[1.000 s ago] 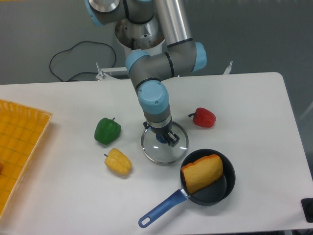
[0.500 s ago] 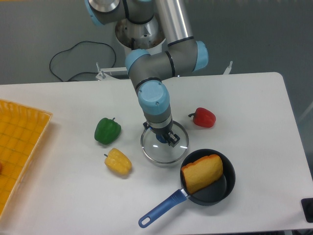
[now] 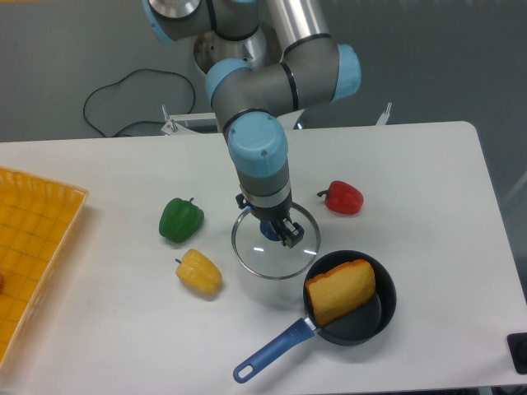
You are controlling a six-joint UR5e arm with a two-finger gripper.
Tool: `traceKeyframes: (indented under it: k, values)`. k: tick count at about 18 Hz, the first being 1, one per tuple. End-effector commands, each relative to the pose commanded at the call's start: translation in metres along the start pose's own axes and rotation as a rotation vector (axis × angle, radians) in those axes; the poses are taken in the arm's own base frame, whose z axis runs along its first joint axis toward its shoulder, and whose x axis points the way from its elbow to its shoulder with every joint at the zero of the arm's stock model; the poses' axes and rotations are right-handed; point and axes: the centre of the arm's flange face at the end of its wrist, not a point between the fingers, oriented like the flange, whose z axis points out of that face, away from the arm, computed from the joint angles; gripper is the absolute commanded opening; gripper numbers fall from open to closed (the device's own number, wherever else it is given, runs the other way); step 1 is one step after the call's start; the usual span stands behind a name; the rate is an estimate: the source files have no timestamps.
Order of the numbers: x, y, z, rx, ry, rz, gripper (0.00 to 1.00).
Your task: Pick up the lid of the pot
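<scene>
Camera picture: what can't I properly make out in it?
In the camera view:
- Pot lid's knob: partly hidden by the gripper.
- Frying pan's floor: partly covered by the orange loaf.
- Yellow crate: cut off by the left edge.
- Black object: cut off by the right edge.
- Robot arm: cut off by the top edge.

No text, label, brand, number or sign can be read here — nothing legible, near or far, left or right.
</scene>
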Motion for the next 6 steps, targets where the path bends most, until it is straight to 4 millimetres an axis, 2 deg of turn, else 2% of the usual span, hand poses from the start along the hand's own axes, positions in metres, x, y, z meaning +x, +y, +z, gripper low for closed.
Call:
traceKeyframes:
  k: [6]
  values:
    - [-0.0001,-0.001,-0.0019,-0.001,0.009,0.004,0.29]
